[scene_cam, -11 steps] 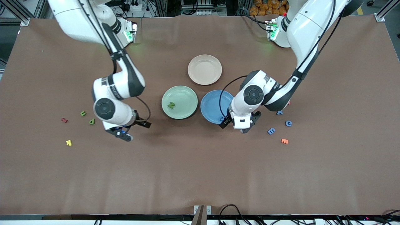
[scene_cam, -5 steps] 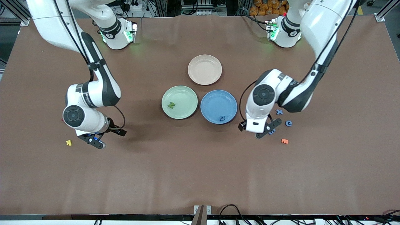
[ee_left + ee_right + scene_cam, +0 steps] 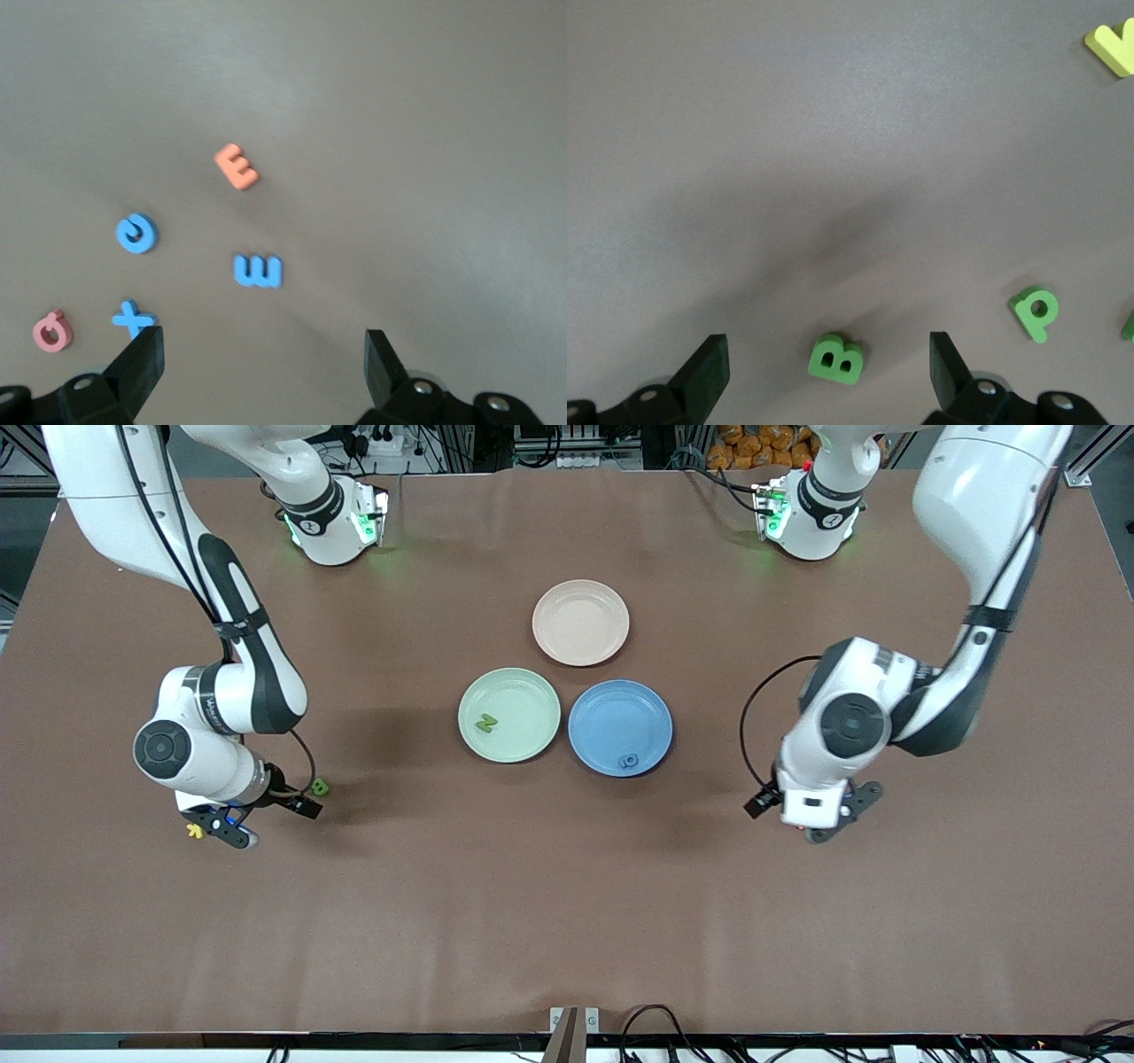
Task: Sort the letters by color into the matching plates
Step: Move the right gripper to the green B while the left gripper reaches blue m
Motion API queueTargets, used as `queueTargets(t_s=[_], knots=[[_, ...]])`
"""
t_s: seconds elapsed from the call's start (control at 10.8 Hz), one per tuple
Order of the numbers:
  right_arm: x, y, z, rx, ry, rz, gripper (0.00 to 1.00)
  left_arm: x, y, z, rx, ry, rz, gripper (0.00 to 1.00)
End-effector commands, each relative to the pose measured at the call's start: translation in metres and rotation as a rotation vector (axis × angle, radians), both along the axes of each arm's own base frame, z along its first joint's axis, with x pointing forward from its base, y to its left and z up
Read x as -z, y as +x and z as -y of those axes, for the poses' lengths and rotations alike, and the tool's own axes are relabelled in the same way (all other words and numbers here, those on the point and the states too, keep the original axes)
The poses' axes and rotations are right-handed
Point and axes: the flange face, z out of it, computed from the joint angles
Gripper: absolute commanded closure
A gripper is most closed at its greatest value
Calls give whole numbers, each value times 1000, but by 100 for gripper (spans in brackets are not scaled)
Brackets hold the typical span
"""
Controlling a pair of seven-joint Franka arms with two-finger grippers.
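Observation:
The pale green plate (image 3: 524, 698) holds a green letter N (image 3: 485, 724). Beside it, the blue plate (image 3: 611, 710) holds one blue letter (image 3: 629, 762). My right gripper (image 3: 226, 830) (image 3: 828, 356) hangs open and empty toward the right arm's end; a green B (image 3: 836, 359) (image 3: 320, 786) lies on the table below, between its fingers, with a green P (image 3: 1036, 312) nearby. My left gripper (image 3: 828, 825) (image 3: 263, 359) hangs open and empty above blue letters: a w-shaped one (image 3: 258, 271), a c (image 3: 136, 233) and an x (image 3: 133, 319). The front view hides these under the arm.
A beige-pink plate (image 3: 580, 622) sits farther from the front camera than the two plates. An orange E (image 3: 236, 166) and a pink letter (image 3: 51, 330) lie among the blue ones. A yellow letter (image 3: 195, 831) (image 3: 1112, 44) lies by the right gripper.
Both arms swung outward from the plates. The right gripper moved toward the right arm's end over the green letters. The left moved toward the left arm's end over the blue ones.

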Motion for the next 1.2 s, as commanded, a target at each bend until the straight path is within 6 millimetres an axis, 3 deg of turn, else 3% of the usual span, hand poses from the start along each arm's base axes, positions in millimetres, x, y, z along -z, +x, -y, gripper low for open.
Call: queueTargets(t_s=[0.0,0.19,0.46,0.93,1.11], knots=[[10,-7,7,-9,-2,36,0,2,1,-23,-90,-53,-26,0],[18,-15,6,-23,1,35,0,18,1,-51,-151,-79,-16,0],[27,-23,5,-27,3,15,0,59,-24,-47,-168,-127,49,0],[42,-25,-5,-42,12,27,0,86,-28,-46,-151,-155,48,2],[46,-24,-6,-42,12,30,0,101,-31,-46,-40,-134,38,3]])
